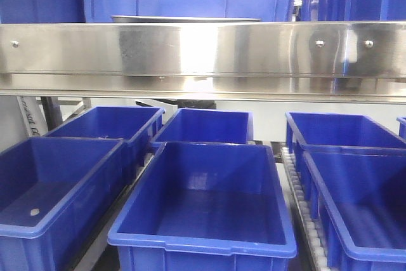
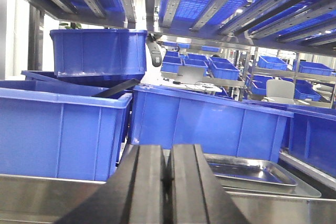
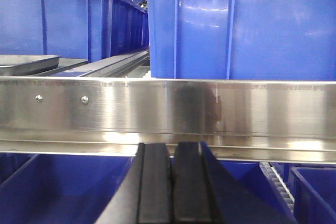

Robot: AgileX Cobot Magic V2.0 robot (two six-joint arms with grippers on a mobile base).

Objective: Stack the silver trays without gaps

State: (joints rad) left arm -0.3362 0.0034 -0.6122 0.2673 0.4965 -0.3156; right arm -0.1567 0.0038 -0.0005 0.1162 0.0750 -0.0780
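Silver trays (image 2: 251,174) lying flat on the upper shelf just behind the steel shelf rail (image 1: 203,52), one resting in or on another so far as the left wrist view shows; rolled rim and rounded corner catching light. From the front view only a thin dark edge (image 1: 185,19) peeking above the rail. From the right wrist view, a curved rim (image 3: 26,62) far left, behind the rail.

Hemmed in behind by a blue bin (image 2: 210,124) standing just beyond the far rim; more bins stacked to the left of the trays. Overhead, slatted shelf runners leaving a low band of open room above the trays.

Left gripper (image 2: 167,187) pressed together, pads touching, empty, level with the rail's top edge, just left of the trays.

Right gripper (image 3: 171,182) likewise closed with nothing between, sitting below the rail, riveted face directly ahead.

Under the rail, rows of open blue bins (image 1: 203,201) with narrow gaps between their rims.
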